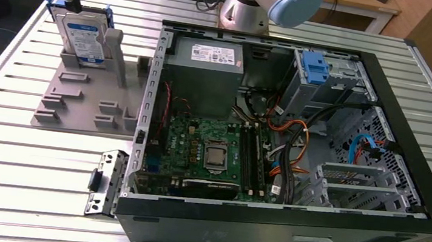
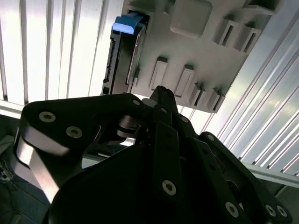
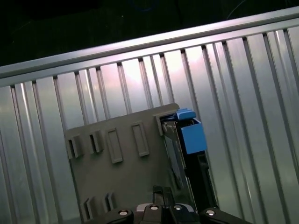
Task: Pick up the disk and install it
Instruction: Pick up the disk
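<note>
The disk (image 1: 84,34), a silver drive with a blue-and-white label in a bright blue carrier, stands on edge in a grey slotted holder (image 1: 80,96) on the table at the exterior view's left. My gripper (image 1: 73,1) hangs just above the disk's top edge, toward its far corner, holding nothing. In both wrist views the disk (image 2: 122,53) (image 3: 186,149) shows edge-on, its blue carrier end up, in the holder (image 2: 196,51) (image 3: 119,172). There the gripper (image 2: 161,93) (image 3: 161,193) sits above it with a gap between them.
An open computer case (image 1: 382,91) lies to the exterior view's right of the holder, with a motherboard (image 1: 208,150), a grey metal box with a white sticker (image 1: 205,71) and a bare blue bracket (image 1: 314,66) in the drive bay. A loose metal bracket (image 1: 107,182) lies by the case front. The table top is ribbed aluminium (image 1: 33,155).
</note>
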Available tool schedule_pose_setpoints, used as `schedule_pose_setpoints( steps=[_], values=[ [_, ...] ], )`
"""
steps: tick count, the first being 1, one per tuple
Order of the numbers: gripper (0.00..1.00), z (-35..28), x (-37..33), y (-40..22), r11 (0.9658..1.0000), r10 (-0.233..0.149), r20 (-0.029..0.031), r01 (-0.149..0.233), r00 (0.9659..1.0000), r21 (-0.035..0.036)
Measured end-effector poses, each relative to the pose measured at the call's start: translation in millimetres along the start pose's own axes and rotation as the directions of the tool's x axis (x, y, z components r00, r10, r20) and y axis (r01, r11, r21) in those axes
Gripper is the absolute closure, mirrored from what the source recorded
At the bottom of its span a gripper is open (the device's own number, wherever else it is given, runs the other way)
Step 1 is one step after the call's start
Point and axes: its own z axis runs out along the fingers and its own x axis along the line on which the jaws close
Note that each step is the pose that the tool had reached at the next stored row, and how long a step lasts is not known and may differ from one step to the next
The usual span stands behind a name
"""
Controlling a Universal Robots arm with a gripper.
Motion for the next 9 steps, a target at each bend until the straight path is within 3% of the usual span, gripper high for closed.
schedule_pose_setpoints(
  steps=[5, 9],
  values=[
    [0.90, 0.0, 0.0, 0.0, 0.9984, -0.056, -0.0012, 0.056, 0.9984, -0.0016],
    [0.90, 0.0, 0.0, 0.0, 0.9944, -0.106, -0.0022, 0.106, 0.9944, -0.0029]
  ],
)
